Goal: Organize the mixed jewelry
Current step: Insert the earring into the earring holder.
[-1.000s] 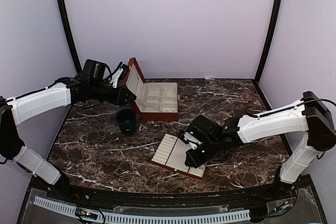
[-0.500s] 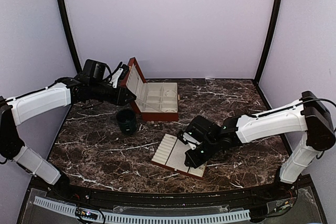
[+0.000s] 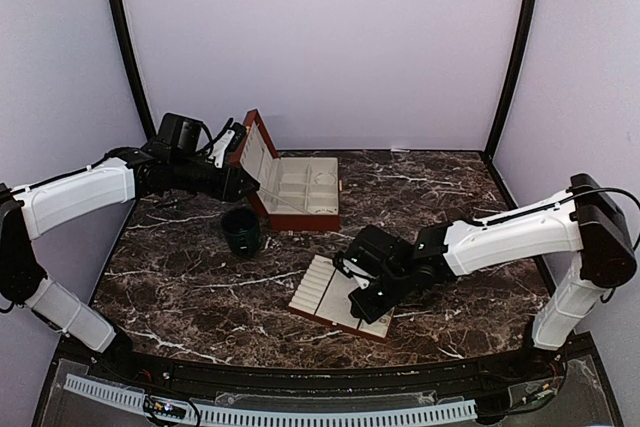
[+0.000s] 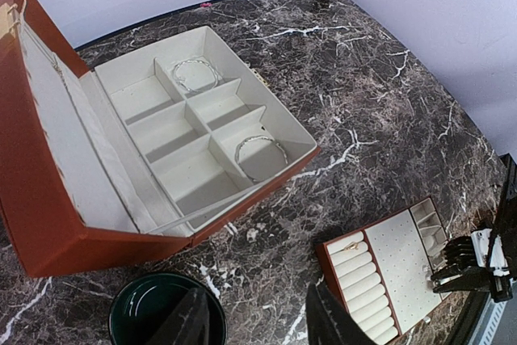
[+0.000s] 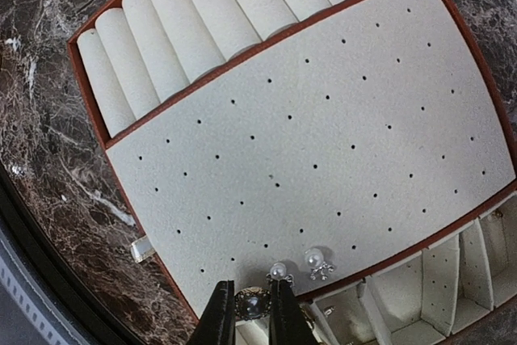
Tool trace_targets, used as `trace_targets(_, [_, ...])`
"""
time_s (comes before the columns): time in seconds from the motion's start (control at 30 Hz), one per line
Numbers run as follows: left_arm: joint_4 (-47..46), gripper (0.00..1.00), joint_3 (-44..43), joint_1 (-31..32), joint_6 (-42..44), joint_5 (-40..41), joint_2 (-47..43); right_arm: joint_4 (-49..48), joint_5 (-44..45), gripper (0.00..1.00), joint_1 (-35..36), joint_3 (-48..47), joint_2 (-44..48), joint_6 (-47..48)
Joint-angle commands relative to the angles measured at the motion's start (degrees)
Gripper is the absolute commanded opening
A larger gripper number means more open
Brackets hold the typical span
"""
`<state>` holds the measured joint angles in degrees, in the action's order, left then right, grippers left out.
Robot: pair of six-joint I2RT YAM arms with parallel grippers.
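Silver, pale and tiny: silver stud clamped between the closed fingers of the right gripper, low over the cream tray, at the border between its perforated pad and the little compartments beside it. Just next to it, two pearl studs seated along that same edge. Farther off, two thin loops lying in separate compartments of the red-brown box, and a small ring tucked into the rolls of the cream tray. On the other side, left gripper above the dark green cup, fingers apart, nothing between them; inside of the cup too dark to read.

Likely weighs next to nothing. Stiff metal, smooth, slippery, quick to twist or pop out of a pinch. Best held across the round head, any post behind it left free and aimed at a hole. Needs a gentle, steady squeeze and a straight push; probably bends under a sideways load. For the loops, better a grip on the wire rim than across the hoop.
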<state>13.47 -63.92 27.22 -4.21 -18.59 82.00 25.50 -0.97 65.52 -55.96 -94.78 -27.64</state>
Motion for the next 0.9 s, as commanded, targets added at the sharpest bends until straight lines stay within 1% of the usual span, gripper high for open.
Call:
trace_targets(0.0, [0.48, 0.43, 0.12, -0.07, 0.8, -0.42, -1.07, 1.49, 0.71, 0.0, 1.8, -1.22, -2.78, 0.95])
trace_targets(0.23, [0.6, 0.43, 0.15, -0.05, 0.83, -0.45, -1.12, 3.05, 2.46, 0.0, 2.91, -2.23, -3.48, 1.33])
trace_targets(0.73, [0.51, 0.43, 0.16, -0.05, 0.74, -0.64, -1.06, 3.24, 2.0, 0.0, 4.79, -2.09, -4.08, 2.18])
trace_targets(0.87, [0.46, 0.43, 0.27, -0.11, 0.77, -0.69, -1.14, 5.33, 3.84, 0.0, 4.77, -3.5, -4.79, -0.6])
